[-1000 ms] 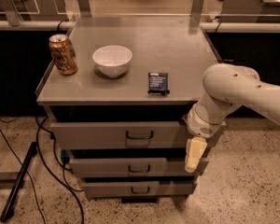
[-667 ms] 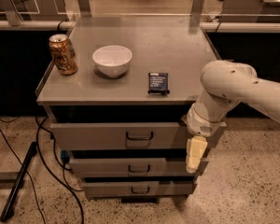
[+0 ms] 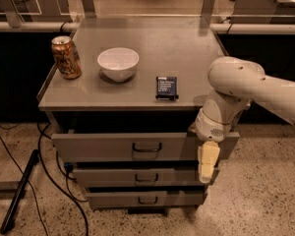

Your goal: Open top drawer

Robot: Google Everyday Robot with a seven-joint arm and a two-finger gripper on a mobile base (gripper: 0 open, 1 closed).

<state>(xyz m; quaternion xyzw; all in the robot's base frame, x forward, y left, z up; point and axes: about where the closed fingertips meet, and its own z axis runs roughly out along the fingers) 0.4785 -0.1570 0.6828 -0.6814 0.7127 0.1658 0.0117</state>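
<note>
The wide grey metal top drawer (image 3: 103, 146) sits just under the grey cabinet top (image 3: 187, 48), its dark loop handle (image 3: 146, 147) ungrasped. My cream gripper (image 3: 208, 162) hangs at the drawer's right end; how wide it is set I cannot tell. I'm in the pulling step, I think. Next it must pull the drawer further out.

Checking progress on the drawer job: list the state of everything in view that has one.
top drawer: seems pulled out slightly, with a dark gap above it
handle: untouched
middle drawer: looks shut
bottom drawer: looks shut
gripper: points down in front of the top drawer's right end, away from the handle
can: upright
bowl: upright, looks empty
small dark box: lying flat
</note>
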